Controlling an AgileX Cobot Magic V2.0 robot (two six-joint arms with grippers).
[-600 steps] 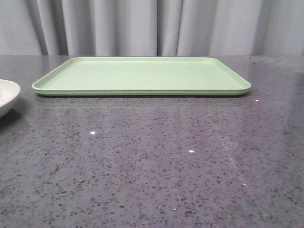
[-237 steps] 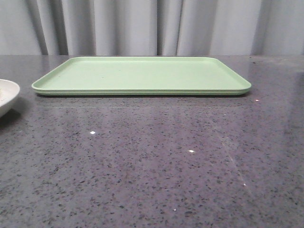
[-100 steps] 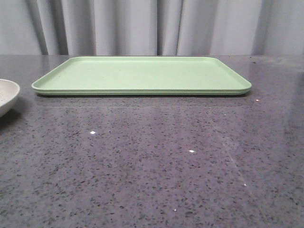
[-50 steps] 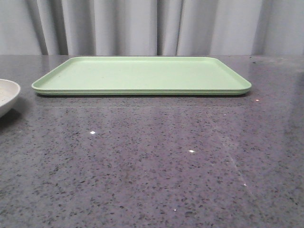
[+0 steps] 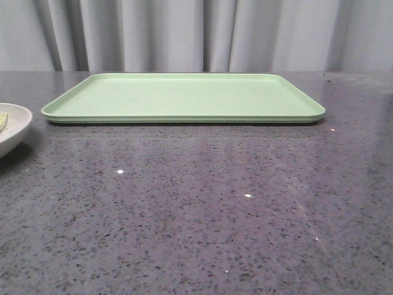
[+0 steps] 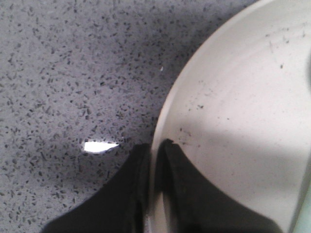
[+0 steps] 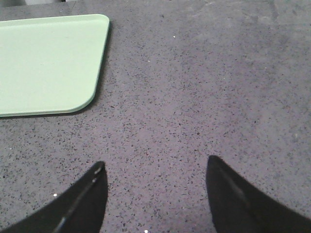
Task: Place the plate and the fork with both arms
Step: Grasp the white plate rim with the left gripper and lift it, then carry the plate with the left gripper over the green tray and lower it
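The plate (image 5: 13,128) is an off-white speckled dish, cut off by the far left edge of the front view, on the grey table in front of the tray's left end. In the left wrist view the plate (image 6: 243,107) fills the right half of the frame, and my left gripper (image 6: 155,145) is shut on its rim, one finger outside and one inside. A pale greenish sliver lies in the plate at the frame edge; I cannot tell what it is. The fork is not identifiable in any view. My right gripper (image 7: 155,167) is open over bare table, holding nothing.
The flat light-green tray (image 5: 184,95) lies across the back of the table with nothing on it; its rounded corner (image 7: 43,63) sits ahead of the right gripper. Grey curtains hang behind the table.
In the front view the plate has shifted slightly right, and a small pale yellowish piece of something I cannot identify now shows inside it. The tray has not moved.
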